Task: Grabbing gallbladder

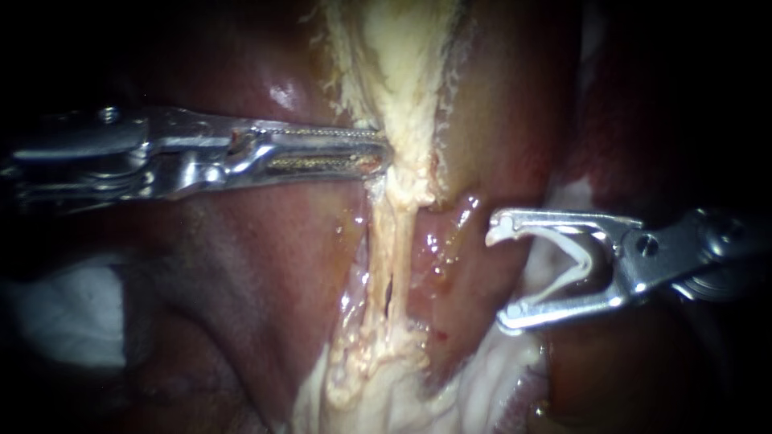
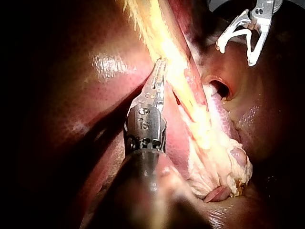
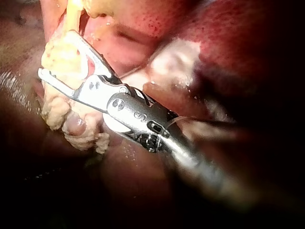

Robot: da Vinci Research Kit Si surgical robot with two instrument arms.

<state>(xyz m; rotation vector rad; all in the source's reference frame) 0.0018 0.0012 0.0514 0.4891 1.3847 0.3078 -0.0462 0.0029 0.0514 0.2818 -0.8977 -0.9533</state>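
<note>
Nearest the lens, the left instrument's slim serrated steel pincer (image 1: 378,151) looks clamped on the near edge of the gallbladder (image 1: 402,72). That is a cream-yellow, ragged, fibrous band running crosswise to the shaft, directly ahead of its tip. Beyond the band, the right instrument's pincer (image 1: 498,276) stands wide apart around a white V-shaped clip (image 1: 581,265) that touches both halves, clear of the tissue. Glossy dark red liver (image 1: 265,265) lies all around. To my eye, any pull falls to the left.

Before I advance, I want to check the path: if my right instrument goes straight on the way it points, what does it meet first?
Probably the pale strand ahead of the right instrument and its clip, with the glistening red tissue behind it; depth is unclear.
</note>
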